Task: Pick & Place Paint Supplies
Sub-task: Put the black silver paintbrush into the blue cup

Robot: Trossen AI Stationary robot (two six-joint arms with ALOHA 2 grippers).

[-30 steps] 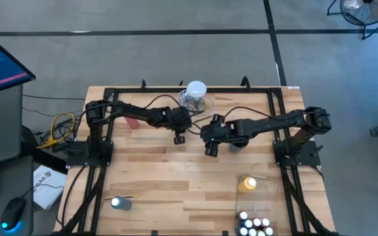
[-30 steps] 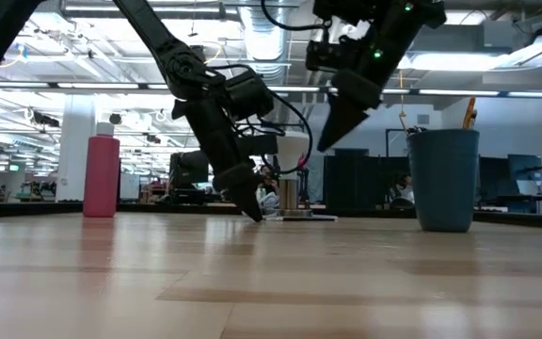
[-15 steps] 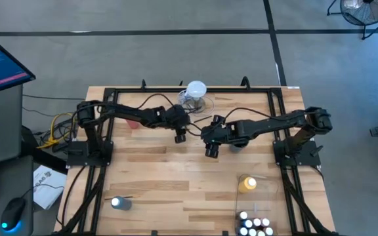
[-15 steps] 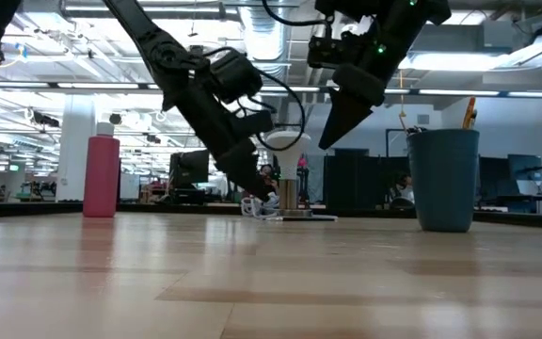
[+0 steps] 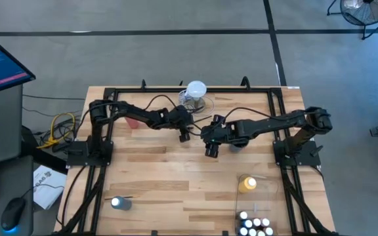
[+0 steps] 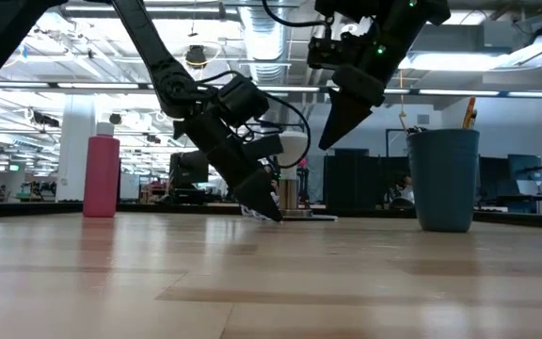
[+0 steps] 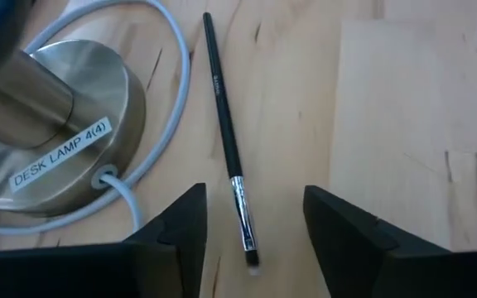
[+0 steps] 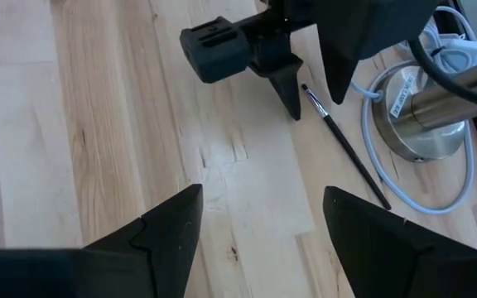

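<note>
left gripper point(image 7: 251, 219) poised over a brush point(image 7: 228, 141), about to pick it up

on the table point(image 5: 163, 177), centre of the high view, both arms meet; right gripper point(image 6: 332, 141) hangs open above. left fingers point(image 7: 180, 228) stand apart either side of the brush's tip, beside the lamp base point(image 7: 52, 132). next, i'd say: drop lower, close on it.

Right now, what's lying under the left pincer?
A thin dark paintbrush lies flat on the table below the open left pincer, beside the lamp base. Nothing covers it.
</note>
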